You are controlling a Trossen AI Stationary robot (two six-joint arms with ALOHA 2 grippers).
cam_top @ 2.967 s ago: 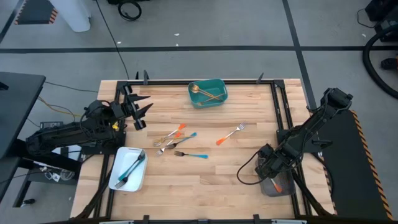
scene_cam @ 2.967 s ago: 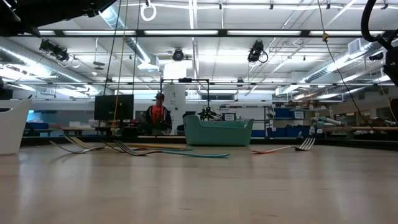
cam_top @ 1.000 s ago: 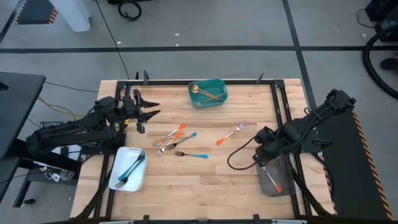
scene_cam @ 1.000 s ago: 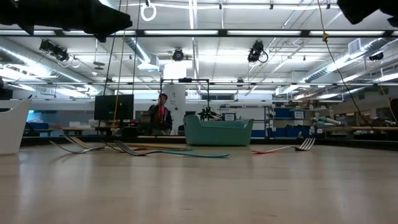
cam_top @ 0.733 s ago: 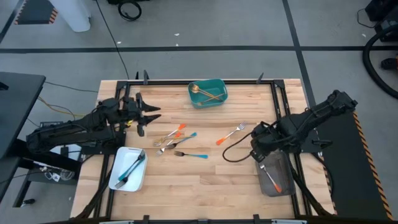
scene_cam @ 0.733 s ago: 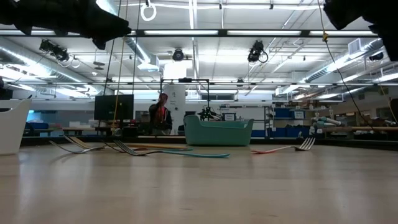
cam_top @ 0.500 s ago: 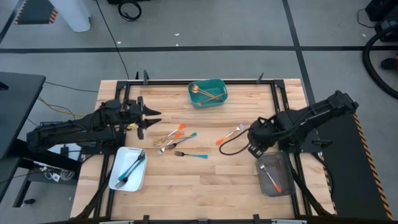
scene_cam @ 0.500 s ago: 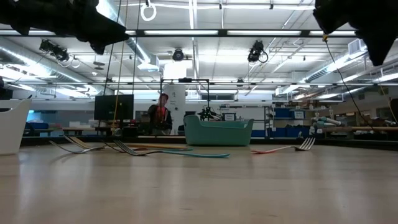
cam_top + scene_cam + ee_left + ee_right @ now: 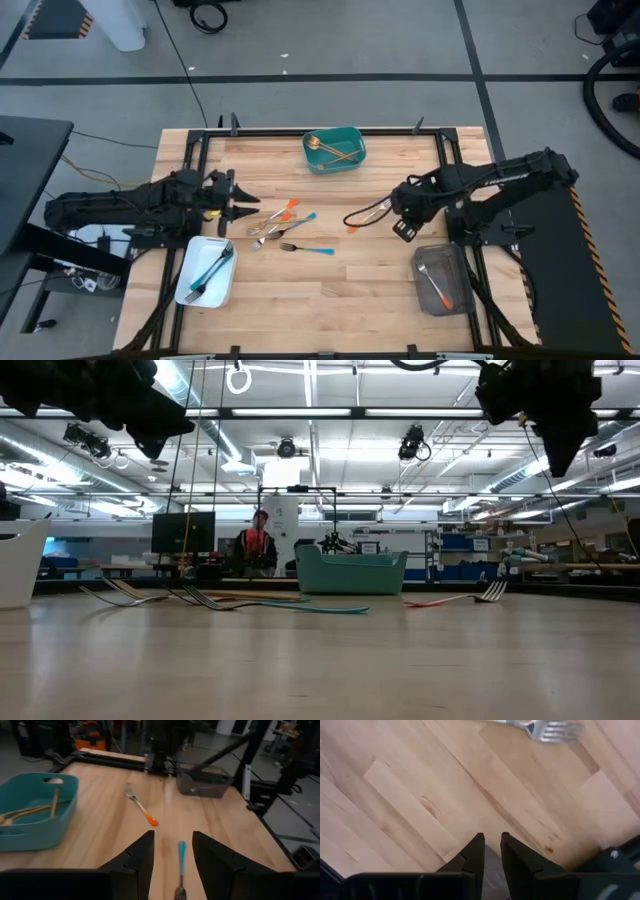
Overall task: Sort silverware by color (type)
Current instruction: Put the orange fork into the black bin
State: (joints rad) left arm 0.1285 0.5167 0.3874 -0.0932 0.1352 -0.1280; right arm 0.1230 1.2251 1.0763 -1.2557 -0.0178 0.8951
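Silverware (image 9: 283, 226) lay mid-frame on the wooden table (image 9: 330, 290) in the high view, gold pieces in the teal tray (image 9: 335, 149) above, while the left gripper (image 9: 243, 205) stood parted, empty, just left, and the right gripper (image 9: 398, 212), narrowly parted, empty, hung by the orange-handled fork (image 9: 371, 216).

Left end effector (image 9: 250, 208) gapes empty; right end effector (image 9: 393, 205) hovers, fingers slightly parted.

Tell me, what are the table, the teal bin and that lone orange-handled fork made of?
The table looks like pale wood: plank seams and grain show. The teal bin seems matte moulded plastic, with rounded corners and a cut-out handle. The orange-handled fork has a shiny silver head, likely steel; its handle looks plastic or coated, hard to tell.
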